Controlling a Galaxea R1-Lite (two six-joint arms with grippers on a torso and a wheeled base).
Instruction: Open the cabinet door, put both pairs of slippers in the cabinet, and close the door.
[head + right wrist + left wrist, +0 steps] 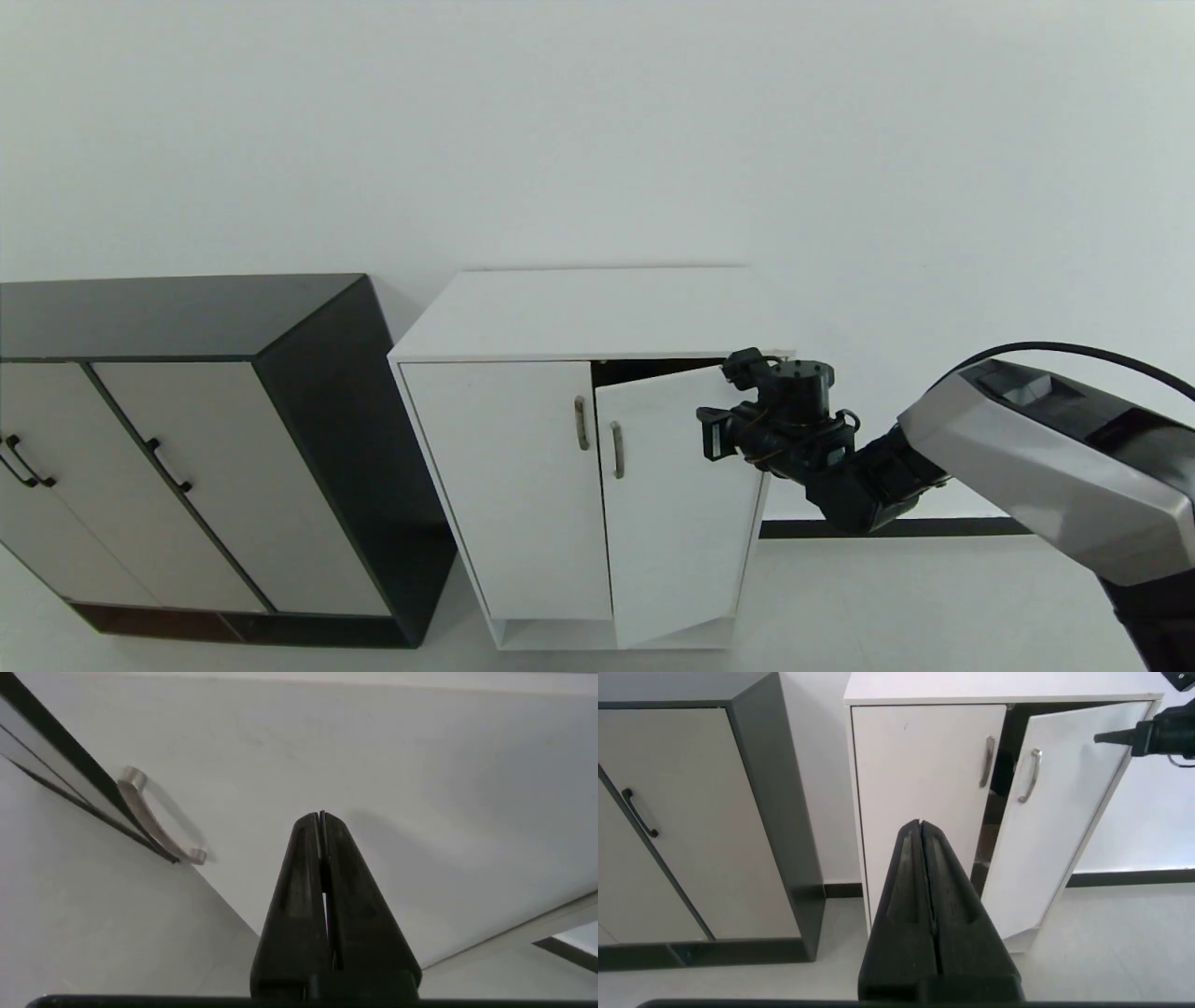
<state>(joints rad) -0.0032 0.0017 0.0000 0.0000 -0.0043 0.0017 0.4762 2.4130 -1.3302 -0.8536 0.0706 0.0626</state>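
The white cabinet (579, 313) stands against the wall with its left door (509, 485) shut and its right door (677, 523) swung partly out, leaving a dark gap along the top. My right gripper (708, 436) is shut and sits close in front of the right door's face (420, 784), to the right of its metal handle (617, 450). That handle (168, 826) lies off to one side in the right wrist view. My left gripper (920, 831) is shut, holds nothing, and is well back from the cabinet (920, 775). From there my right gripper (1106, 737) is seen by the ajar door (1064, 812).
A larger black cabinet (187, 313) with grey doors stands to the left of the white one, a narrow gap between them. Pale floor (934, 607) lies in front and to the right. A dark baseboard (887, 528) runs along the wall.
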